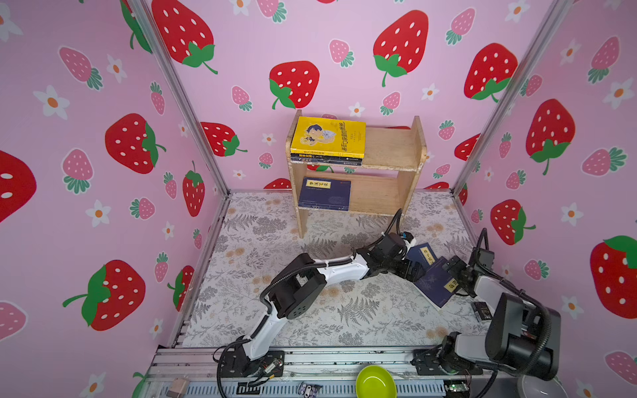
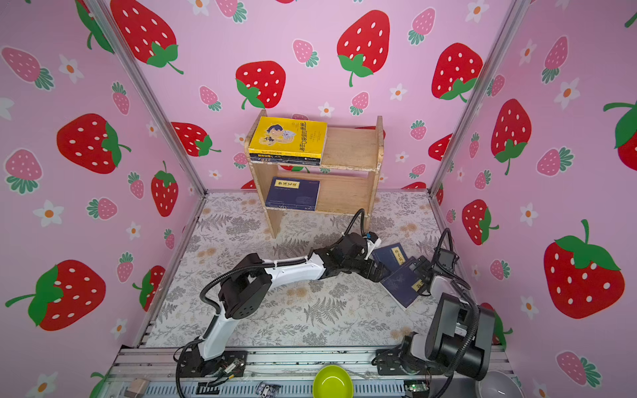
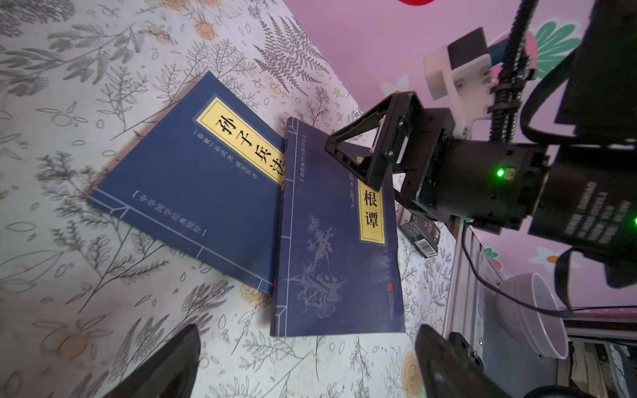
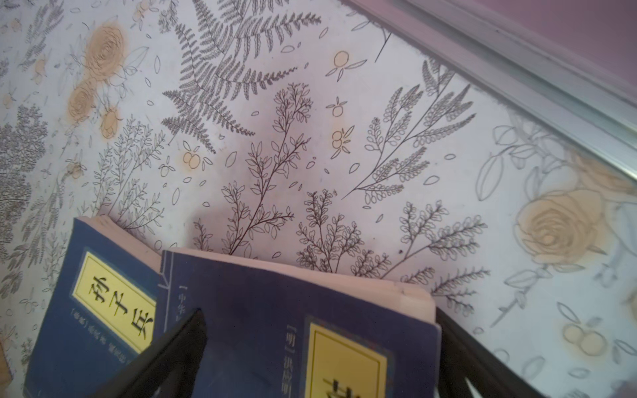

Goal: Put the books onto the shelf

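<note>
Two navy books lie flat on the floral table (image 1: pixel 362 317) at the right of centre in both top views, and both arms meet over them. We have the far navy book (image 1: pixel 423 253), yellow label up, and the near navy book (image 1: pixel 432 284) overlapping its edge, skewed toward the lower right of the frame. The left gripper (image 1: pixel 416 271) reaches across from the lower left, jaws spread wide with nothing clamped. In its wrist view the fingertips (image 3: pixel 188 348) stand apart to either side of the near navy book's short edge. The right gripper (image 1: pixel 452 272) comes in from the right edge, just as wide open, and we see its fingers (image 4: pixel 186 337) straddling the labelled end of that same book. Whether they touch the cover we cannot tell. Neither one has a grip on anything. Up at the middle of the frame stands the shelf (image 1: pixel 389 148): the yellow book (image 1: pixel 327 136) lies on a stack of dark books (image 1: pixel 325 159) at the left of the upper tier, and a third navy book (image 1: pixel 325 193) lies flat at the left of the lower tier. At the bottom edge sits a green bowl (image 1: pixel 375 382).
</note>
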Robot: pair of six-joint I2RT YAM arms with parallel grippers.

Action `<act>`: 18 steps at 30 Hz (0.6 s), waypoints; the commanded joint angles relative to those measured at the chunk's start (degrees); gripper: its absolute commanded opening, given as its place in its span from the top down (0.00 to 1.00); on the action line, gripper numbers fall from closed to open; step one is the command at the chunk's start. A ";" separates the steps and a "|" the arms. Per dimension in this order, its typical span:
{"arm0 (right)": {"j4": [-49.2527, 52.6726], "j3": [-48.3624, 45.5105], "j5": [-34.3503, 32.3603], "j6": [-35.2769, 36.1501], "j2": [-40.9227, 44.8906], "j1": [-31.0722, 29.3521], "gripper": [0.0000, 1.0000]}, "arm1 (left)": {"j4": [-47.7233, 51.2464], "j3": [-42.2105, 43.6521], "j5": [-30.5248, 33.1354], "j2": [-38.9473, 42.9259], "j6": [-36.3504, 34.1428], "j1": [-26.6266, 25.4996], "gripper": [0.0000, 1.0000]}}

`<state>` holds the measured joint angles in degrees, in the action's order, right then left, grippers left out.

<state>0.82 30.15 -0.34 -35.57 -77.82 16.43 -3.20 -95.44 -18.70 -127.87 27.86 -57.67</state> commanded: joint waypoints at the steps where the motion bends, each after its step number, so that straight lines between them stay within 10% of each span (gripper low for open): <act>1: -4.78 -1.45 4.84 0.46 -3.12 0.32 0.06 | 3.10 -4.55 -1.12 -2.25 0.43 -0.46 0.02; 18: -6.13 -7.50 3.71 -5.94 1.31 -20.16 0.22 | 1.86 2.16 -0.58 -2.95 7.80 0.55 0.08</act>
<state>-11.55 25.19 3.75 -36.49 -78.13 -0.78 -0.23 -96.33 -19.92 -132.99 32.91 -57.67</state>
